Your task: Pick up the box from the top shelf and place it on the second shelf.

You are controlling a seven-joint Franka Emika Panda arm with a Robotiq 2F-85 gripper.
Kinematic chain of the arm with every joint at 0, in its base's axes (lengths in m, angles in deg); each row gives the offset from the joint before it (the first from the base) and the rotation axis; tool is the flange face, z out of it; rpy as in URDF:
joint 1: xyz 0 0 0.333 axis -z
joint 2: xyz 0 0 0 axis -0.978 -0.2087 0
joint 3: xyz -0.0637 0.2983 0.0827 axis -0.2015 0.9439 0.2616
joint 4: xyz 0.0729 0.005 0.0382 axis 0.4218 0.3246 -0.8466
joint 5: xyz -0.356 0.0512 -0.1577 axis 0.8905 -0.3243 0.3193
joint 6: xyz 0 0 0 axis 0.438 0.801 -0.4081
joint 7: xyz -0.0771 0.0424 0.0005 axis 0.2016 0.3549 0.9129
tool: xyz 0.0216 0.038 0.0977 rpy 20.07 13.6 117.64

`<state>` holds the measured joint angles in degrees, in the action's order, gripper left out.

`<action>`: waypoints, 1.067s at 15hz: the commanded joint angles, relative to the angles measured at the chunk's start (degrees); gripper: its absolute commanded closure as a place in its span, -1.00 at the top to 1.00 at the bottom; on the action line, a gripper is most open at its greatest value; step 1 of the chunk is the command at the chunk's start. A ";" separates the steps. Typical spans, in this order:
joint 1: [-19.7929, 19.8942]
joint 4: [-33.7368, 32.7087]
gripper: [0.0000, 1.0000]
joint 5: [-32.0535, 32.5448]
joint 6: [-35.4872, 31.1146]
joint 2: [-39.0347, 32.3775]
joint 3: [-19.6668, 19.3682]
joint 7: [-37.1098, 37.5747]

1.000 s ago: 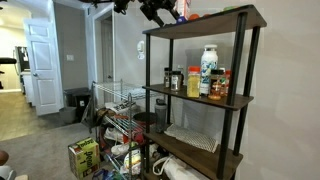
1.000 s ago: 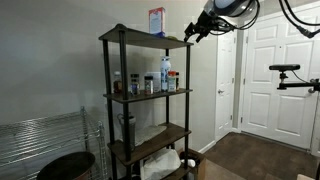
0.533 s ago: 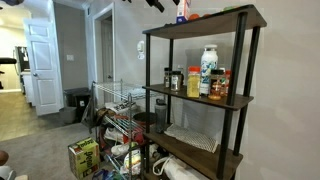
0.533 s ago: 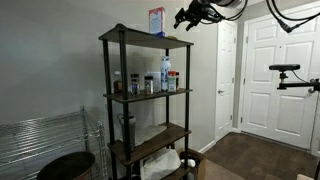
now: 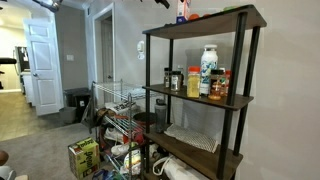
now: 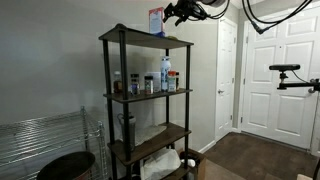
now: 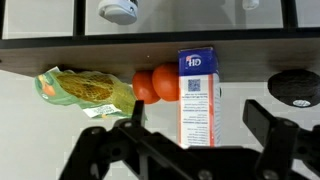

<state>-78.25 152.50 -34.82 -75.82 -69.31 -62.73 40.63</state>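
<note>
Hovering level w/ the box [image 6: 157,21], your gripper [image 6: 172,13] has its fingers [image 7: 262,120] spread, nothing clamped. Box stands upright on the top shelf [image 6: 140,40], toward the edge facing the gripper. Second shelf [image 6: 150,97] holds jars [image 6: 148,84]; white doors [image 6: 275,70] stand beyond. Wrist view cuts the finger bases off. Vs 1 s ago, the gripper's climbed and closed in on that edge.
</note>
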 commanded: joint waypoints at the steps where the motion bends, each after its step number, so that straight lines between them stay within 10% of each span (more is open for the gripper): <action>1: 0.15 -5.34 1.00 -3.25 0.90 -3.83 0.09 -2.18; 16: 0.14 -20.72 1.00 -5.31 2.46 -14.80 1.19 -2.50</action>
<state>-78.37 136.36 -38.90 -75.06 -80.82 -61.75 40.10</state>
